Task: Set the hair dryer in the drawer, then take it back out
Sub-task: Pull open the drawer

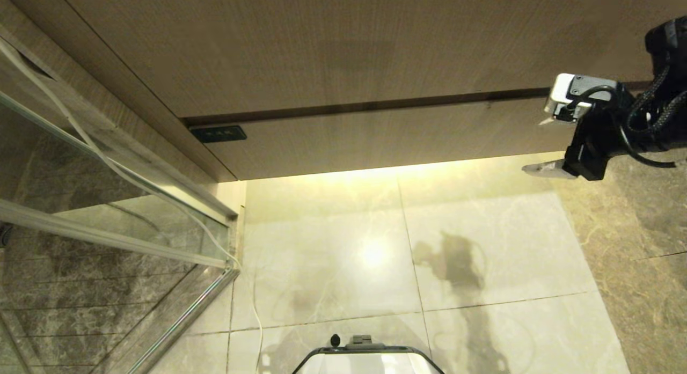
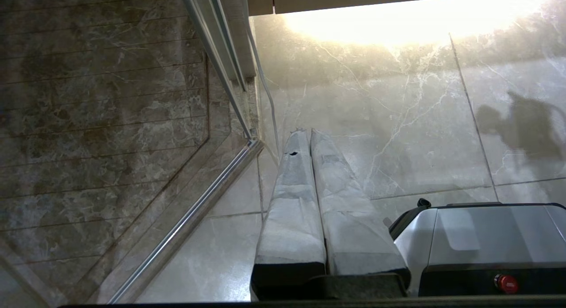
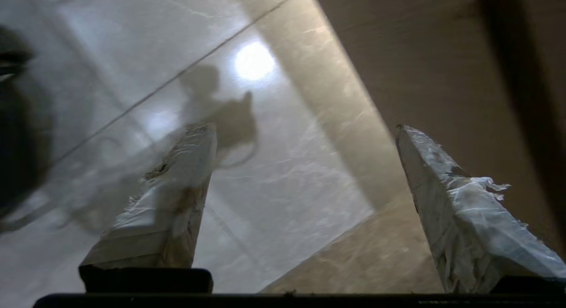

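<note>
Pale marble floor (image 1: pixel 333 256) is seen below the closed drawer (image 1: pixel 386 140). At three o'clock the right gripper (image 1: pixel 542 146) is spread and empty; the left gripper (image 2: pixel 307 133) is pressed together. No hair dryer is seen, so progress cannot be judged.

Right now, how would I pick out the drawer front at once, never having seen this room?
Start at the big light-wood vanity face filling the top of the head view. Below its dark horizontal seam runs a narrower plain wood band, the drawer front, shut, glowing floor tiles beneath. Unlike the taller panel above, it is shallow, handleless, with a small dark plate at its left end.
</note>
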Controlling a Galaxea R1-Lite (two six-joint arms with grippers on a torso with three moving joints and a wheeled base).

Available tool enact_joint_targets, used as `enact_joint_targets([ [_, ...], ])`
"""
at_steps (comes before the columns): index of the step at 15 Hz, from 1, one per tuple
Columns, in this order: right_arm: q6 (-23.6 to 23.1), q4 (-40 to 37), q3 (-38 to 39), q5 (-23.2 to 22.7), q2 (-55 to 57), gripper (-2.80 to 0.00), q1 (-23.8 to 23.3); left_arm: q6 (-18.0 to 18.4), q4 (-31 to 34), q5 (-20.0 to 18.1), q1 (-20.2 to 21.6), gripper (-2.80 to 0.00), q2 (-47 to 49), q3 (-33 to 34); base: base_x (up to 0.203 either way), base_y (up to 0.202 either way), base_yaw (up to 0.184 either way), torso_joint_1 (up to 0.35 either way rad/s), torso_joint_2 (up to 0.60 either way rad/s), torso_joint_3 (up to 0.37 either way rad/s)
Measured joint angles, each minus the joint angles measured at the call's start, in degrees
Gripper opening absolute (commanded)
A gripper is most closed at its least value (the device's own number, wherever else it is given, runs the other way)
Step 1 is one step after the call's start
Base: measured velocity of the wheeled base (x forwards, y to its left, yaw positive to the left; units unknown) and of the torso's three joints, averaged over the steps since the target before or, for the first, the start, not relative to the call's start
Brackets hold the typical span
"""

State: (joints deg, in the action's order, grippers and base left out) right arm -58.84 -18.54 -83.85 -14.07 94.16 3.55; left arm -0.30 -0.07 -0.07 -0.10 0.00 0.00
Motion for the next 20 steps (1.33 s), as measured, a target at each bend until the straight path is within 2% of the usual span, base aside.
enact_joint_targets([
  [3, -1.03, 10.83, 0.74, 1.66, 3.34, 0.0, -0.38, 0.0, 0.0, -0.02, 0.0, -2.8, 0.0, 0.0, 0.0, 0.0, 0.0, 0.0, 0.0, 0.0],
  [8, -6.26, 16.9, 5.35, 1.33, 4.09, 0.0, -0.41, 0.0, 0.0, -0.04, 0.0, -2.8, 0.0, 0.0, 0.0, 0.0, 0.0, 0.0, 0.0, 0.0],
  [10, -7.35, 22.83, 8.3, 0.54, 4.39, 0.0, -0.38, 0.01, 0.0, -0.02, 0.0, -2.8, 0.0, 0.0, 0.0, 0.0, 0.0, 0.0, 0.0, 0.0],
  [14, -8.61, 33.21, 8.22, -3.7, 8.86, 0.0, -0.24, -0.02, 0.0, 0.0, -0.01, -2.8, 0.0, 0.0, 0.0, 0.0, 0.0, 0.0, 0.0, 0.0],
  [17, -8.85, 33.84, 7.38, -6.05, 11.21, 0.0, -0.6, 0.0, 0.0, -0.02, 0.0, -2.8, 0.0, 0.0, 0.0, 0.0, 0.0, 0.0, 0.0, 0.0],
  [20, -13.21, 34.36, 4.71, -10.71, 13.45, 0.0, -1.98, 0.0, 0.0, 0.02, 0.0, -2.8, 0.0, 0.0, 0.0, 0.0, 0.0, 0.0, 0.0, 0.0],
])
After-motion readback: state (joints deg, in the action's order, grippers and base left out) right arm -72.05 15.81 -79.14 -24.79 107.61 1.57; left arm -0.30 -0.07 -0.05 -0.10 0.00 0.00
